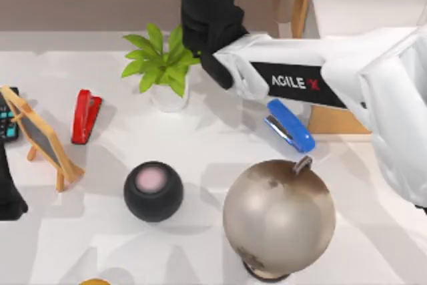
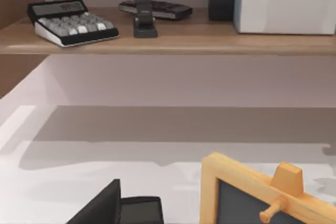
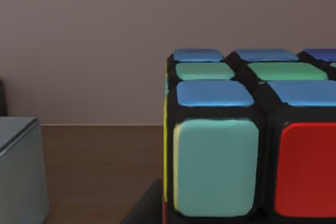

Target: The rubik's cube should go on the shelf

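Filling much of my right wrist view, one rubik's cube (image 3: 252,140) sits close against the camera with blue, green, pale teal and red stickers, above the brown shelf (image 3: 94,166) board. From above, my right arm reaches to the far middle, its right gripper (image 1: 208,5) over the shelf; whether it grips I cannot tell. I count two staplers on the table, one red stapler (image 1: 85,115) at left, one blue stapler (image 1: 290,126) right of centre, and one globe (image 1: 279,215) near. My left arm (image 1: 10,195) idles at the left edge.
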